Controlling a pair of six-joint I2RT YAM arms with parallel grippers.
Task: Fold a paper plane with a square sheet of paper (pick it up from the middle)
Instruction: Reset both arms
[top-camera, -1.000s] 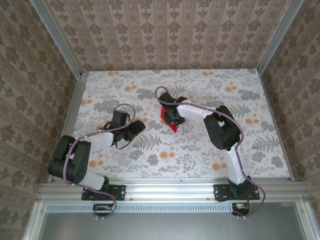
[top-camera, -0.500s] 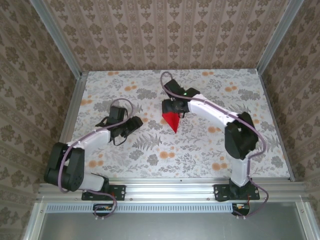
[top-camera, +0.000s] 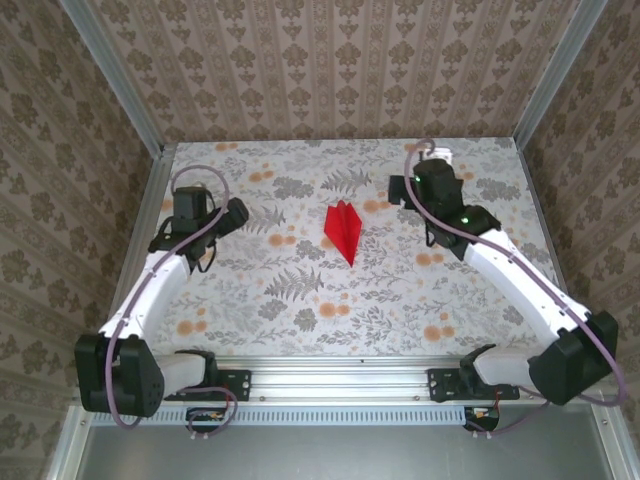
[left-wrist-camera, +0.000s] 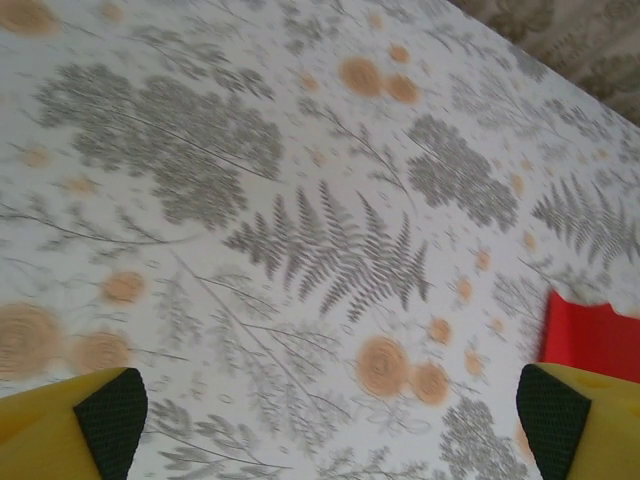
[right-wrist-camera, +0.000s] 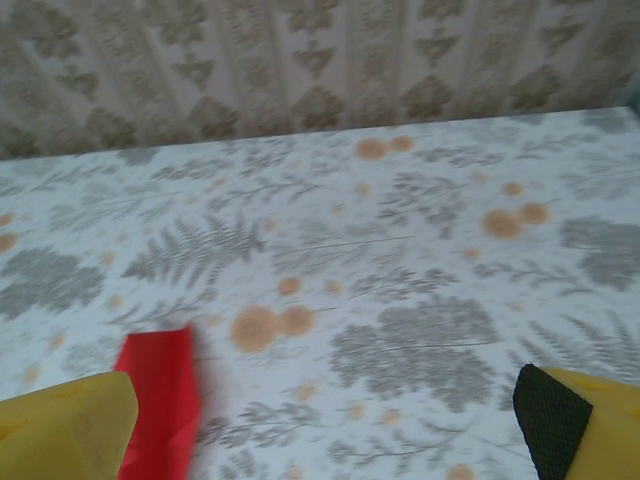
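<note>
Judge the folding complete: the bright red pointed paper plane (top-camera: 343, 228) lies on the floral bench (top-camera: 400, 300), between the left fingers (top-camera: 234, 214) and right fingers (top-camera: 402, 192), both spread empty, well apart. Next, park your arms.

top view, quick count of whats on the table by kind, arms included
red paper plane: 1
robot arms: 2, left arm and right arm
total: 3
</note>
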